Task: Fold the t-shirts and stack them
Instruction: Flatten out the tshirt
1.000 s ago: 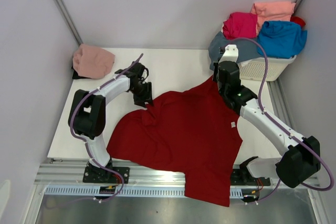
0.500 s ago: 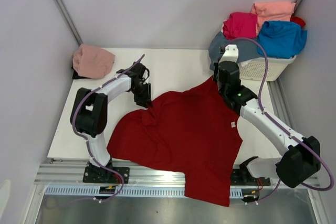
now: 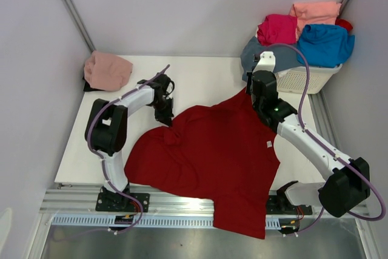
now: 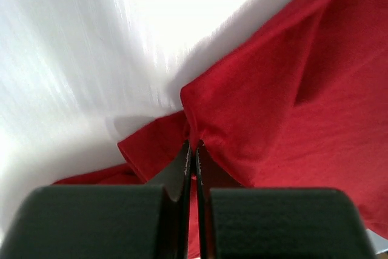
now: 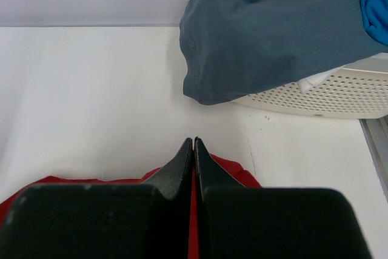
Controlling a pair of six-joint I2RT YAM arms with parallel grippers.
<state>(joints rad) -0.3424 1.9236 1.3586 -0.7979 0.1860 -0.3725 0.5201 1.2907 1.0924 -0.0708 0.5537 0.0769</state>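
The left tool (image 4: 194,145) is pinched tight on the edge of the dark red t-shirt (image 3: 212,156). The right tool (image 5: 193,141) pinches its far corner above the bench (image 3: 200,77).

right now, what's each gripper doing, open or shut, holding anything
left gripper: shut, pinching an edge of the dark red t-shirt.
right gripper: shut, pinching the far corner of the same t-shirt.

White table (image 3: 203,80) bears dark red t-shirt (image 3: 212,156); dusty pink t-shirt (image 3: 108,70); basket (image 3: 306,80).
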